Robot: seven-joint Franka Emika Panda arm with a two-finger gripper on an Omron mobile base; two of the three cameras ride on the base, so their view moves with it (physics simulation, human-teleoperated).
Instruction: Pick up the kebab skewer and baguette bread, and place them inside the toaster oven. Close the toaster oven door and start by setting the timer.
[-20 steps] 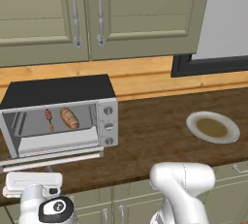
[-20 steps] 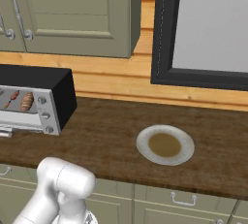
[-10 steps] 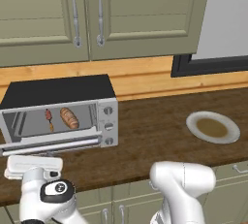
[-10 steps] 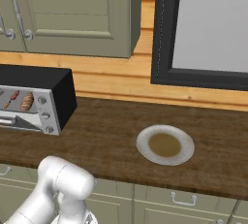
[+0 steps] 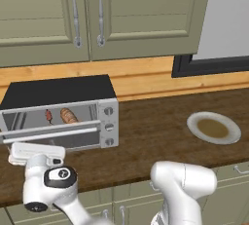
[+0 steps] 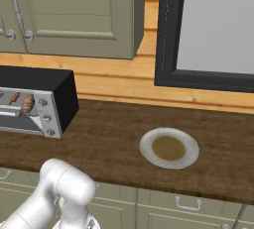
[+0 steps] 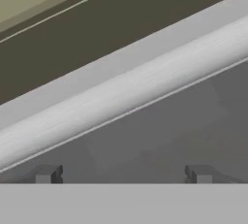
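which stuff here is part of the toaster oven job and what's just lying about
Job:
kebab skewer
baguette bread
toaster oven
toaster oven door
open gripper

Lying about:
plate
upper cabinets

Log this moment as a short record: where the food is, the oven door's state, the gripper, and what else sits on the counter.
skewer: kebab skewer inside the toaster oven
bread: baguette bread inside the oven, right of the skewer
door: toaster oven door partly raised, not fully shut
gripper: gripper open, holding nothing, close against the door below its bar handle
counter: plate to the right of the oven, apart from it
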